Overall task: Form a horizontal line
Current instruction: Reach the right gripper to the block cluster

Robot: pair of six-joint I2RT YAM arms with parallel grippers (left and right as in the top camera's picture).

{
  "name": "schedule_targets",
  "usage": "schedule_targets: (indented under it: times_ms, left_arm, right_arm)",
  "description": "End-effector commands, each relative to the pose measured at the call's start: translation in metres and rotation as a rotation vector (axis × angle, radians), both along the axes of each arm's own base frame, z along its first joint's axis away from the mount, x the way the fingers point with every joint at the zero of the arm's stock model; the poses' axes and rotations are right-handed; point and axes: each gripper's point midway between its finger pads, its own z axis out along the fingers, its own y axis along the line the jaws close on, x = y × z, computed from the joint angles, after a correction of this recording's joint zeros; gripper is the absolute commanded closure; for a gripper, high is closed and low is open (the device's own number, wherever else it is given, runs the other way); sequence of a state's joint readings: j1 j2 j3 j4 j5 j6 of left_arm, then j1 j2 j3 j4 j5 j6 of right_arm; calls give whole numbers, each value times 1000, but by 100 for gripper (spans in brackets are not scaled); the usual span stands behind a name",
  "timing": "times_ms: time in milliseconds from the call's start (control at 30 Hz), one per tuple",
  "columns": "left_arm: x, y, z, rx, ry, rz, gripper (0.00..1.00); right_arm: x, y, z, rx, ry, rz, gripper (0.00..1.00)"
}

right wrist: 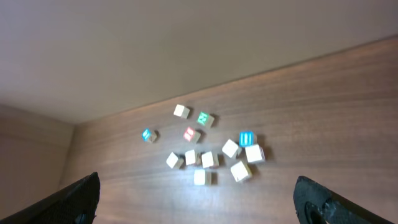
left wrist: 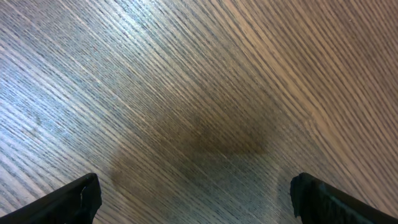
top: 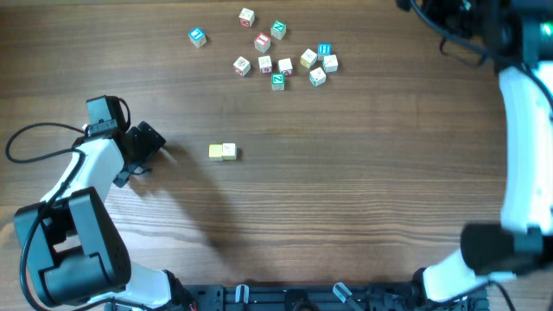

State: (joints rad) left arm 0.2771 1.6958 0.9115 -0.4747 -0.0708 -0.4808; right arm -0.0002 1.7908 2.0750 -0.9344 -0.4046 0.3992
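Observation:
The horizontal line (top: 222, 151) is a short row of two touching cubes, a yellowish one (top: 216, 151) on the left and a pale cream one (top: 229, 151) on the right, left of the table's middle. My left gripper (top: 145, 155) stands open a short way to their left, pointing down at the table. In the left wrist view this gripper (left wrist: 194, 186) has only bare wood between its wide-apart fingers. The right gripper (right wrist: 196, 190) is open and empty, held high, looking down at the loose cube cluster (right wrist: 208, 152). I cannot make it out in the overhead view.
Several loose cubes lie in a cluster (top: 281, 56) at the table's far side: cream ones, green-faced ones (top: 278, 29), a red-faced one (top: 262, 41) and blue-faced ones (top: 197, 36). The white right arm (top: 523, 155) runs along the right edge. A black cable (top: 34, 138) loops at the left.

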Motion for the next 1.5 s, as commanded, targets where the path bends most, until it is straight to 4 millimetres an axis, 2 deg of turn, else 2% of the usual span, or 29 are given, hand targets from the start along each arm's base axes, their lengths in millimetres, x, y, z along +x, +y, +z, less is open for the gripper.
schedule_targets:
  times_ms: [0,100,133,167,200,233,267,333,367,433,467,600,633,767,900,1100,1233,1267,1333,1467]
  left_arm:
    - [-3,1,-4,5,13,7,0]
    - [-3,1,-4,5,13,6,0]
    - [-3,1,-4,5,13,6,0]
    - [-3,1,-4,5,13,6,0]
    - [-3,1,-4,5,13,6,0]
    - [-3,1,-4,5,13,6,0]
    - [-3,1,-4,5,13,6,0]
    - [-3,1,-4,5,13,7,0]
    - [-3,1,-4,5,13,6,0]
    - [-3,1,-4,5,13,7,0]
    - [-3,1,-4,5,13,6,0]
    - [-3,1,-4,5,13,7,0]
    - [-3,1,-4,5,14,6,0]
    - [-3,1,-4,5,14,6,0]
    - [-3,1,-4,4,14,7,0]
    - [-3,1,-4,4,14,7,0]
    - [-3,1,-4,5,13,7,0]
    - [-3,1,-4,5,14,6,0]
    - [-3,1,-4,4,14,7,0]
    - [-3,1,-4,5,14,6,0]
  right_arm:
    - [29,4,-34,2,50,17,1]
    - [49,-4,-75,-34,123,-28,0]
    - [53,-4,-87,-30,144,-27,6]
    - [58,-1,-103,-10,185,-38,18]
    - [61,1,-115,-4,212,-40,37]
    - [64,7,-133,-16,242,-23,62]
    - [66,13,-148,-38,260,1,67]
    - [68,27,-170,-90,272,73,67]
    - [69,37,-189,-150,280,119,65]
    - [70,45,-209,-241,285,159,58]
    - [70,51,-226,-332,287,193,54]
    - [72,63,-265,-459,306,247,45]
    - [73,64,-280,-490,323,251,40]
    - [76,65,-320,-513,361,270,34]
    - [81,66,-337,-532,354,288,30]
    - [90,71,-336,-515,310,286,30]
    - [89,71,-336,-515,313,288,40]
    - [89,72,-336,-515,312,290,50]
    - [88,72,-337,-515,315,290,59]
    - [86,72,-338,-514,327,291,63]
